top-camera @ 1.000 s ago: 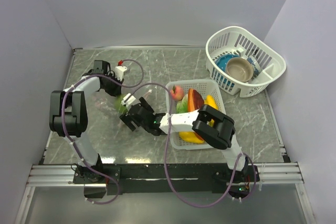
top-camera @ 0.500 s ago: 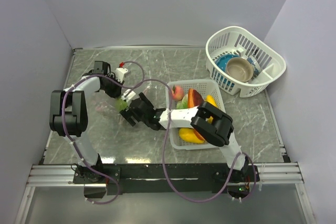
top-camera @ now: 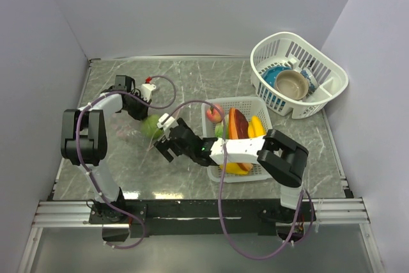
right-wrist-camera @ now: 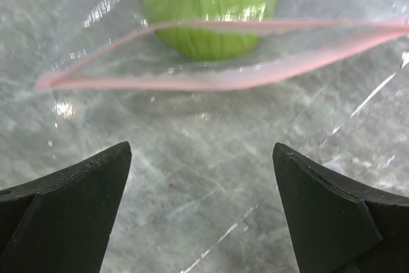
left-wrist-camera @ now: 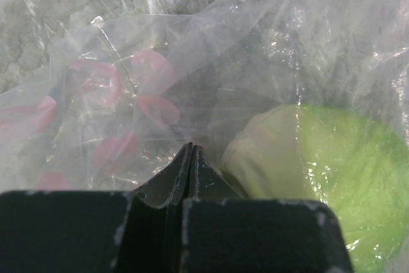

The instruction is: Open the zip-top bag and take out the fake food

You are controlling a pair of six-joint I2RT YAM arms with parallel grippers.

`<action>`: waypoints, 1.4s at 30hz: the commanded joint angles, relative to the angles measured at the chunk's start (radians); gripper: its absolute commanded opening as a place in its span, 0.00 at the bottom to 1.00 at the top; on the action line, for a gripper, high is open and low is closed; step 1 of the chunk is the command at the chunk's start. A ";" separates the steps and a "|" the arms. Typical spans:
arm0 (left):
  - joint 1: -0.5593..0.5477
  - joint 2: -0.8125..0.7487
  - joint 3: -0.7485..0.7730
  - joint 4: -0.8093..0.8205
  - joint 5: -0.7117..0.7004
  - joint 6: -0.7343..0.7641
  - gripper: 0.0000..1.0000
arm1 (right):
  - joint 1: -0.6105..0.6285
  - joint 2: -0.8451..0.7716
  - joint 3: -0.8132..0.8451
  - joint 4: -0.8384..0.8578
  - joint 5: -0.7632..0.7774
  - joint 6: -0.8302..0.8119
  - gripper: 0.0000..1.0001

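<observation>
The left gripper point(left-wrist-camera: 190, 153), jaws closed on what seems a fold of the zip-top bag point(left-wrist-camera: 255, 43), anchors it on the table point(right-wrist-camera: 192, 209) so its unzipped mouth faces the wide-spread right gripper point(right-wrist-camera: 201, 151), fake lettuce point(right-wrist-camera: 208, 4) just inside.

I found bare grey marble tabletop point(right-wrist-camera: 192, 126) between the spread right gripper point(right-wrist-camera: 201, 151) and the gaping clear zip-top bag point(right-wrist-camera: 192, 82); green plastic lettuce point(right-wrist-camera: 208, 4) blocked its mouth.

Zip-top bag point(right-wrist-camera: 96, 43) clear and glossy; zip strip point(right-wrist-camera: 255, 71) along its mouth pink; lettuce point(right-wrist-camera: 208, 4) inside the bag bright green, faintly ribbed; printed shapes point(left-wrist-camera: 153, 71) on the bag pink; table point(top-camera: 192, 81) beneath the bag grey marble, pale veins; tray point(top-camera: 239, 101) right of the bag white, perforated.
</observation>
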 commanded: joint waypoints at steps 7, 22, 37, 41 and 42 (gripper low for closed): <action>-0.001 0.002 -0.029 0.000 -0.003 0.022 0.02 | -0.064 0.048 0.125 0.048 -0.065 -0.046 1.00; -0.001 0.004 -0.043 0.010 -0.008 0.025 0.02 | -0.080 0.007 0.133 0.048 -0.114 -0.055 0.98; -0.001 -0.004 -0.035 0.004 -0.002 0.014 0.02 | -0.106 0.065 0.238 -0.003 -0.108 -0.069 0.98; -0.001 -0.010 -0.035 0.003 -0.006 0.019 0.02 | -0.106 0.118 0.289 -0.018 -0.126 -0.058 0.98; -0.002 -0.009 -0.035 0.003 -0.008 0.020 0.02 | -0.106 0.134 0.295 -0.021 -0.128 -0.055 0.98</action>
